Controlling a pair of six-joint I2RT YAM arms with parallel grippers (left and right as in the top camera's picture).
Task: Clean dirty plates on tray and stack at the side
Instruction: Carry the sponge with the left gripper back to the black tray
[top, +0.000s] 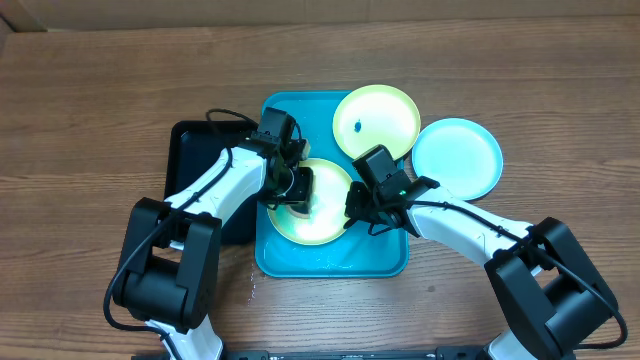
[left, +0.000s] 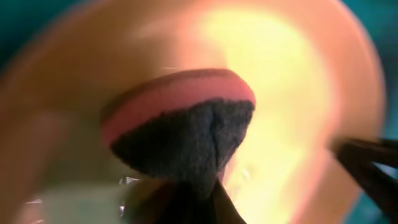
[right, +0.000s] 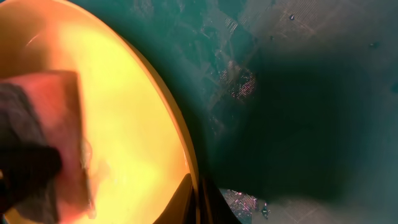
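Note:
One pale yellow-green plate (top: 322, 212) lies in the middle of the turquoise tray (top: 340, 262). My left gripper (top: 297, 190) is shut on a pink sponge with a dark scouring face (left: 180, 124), which presses on that plate (left: 298, 93). My right gripper (top: 355, 212) is shut on the plate's right rim (right: 186, 155), one finger inside and one outside the edge. A second yellow-green plate (top: 375, 122) with a small blue speck sits at the tray's far right corner, overlapping the rim. A light cyan plate (top: 457, 157) rests on the table to the right of the tray.
A smaller black tray (top: 190, 160) lies against the turquoise tray's left side, under my left arm. The wet tray floor (right: 298, 93) shows beside the held plate. Wooden table surrounds everything.

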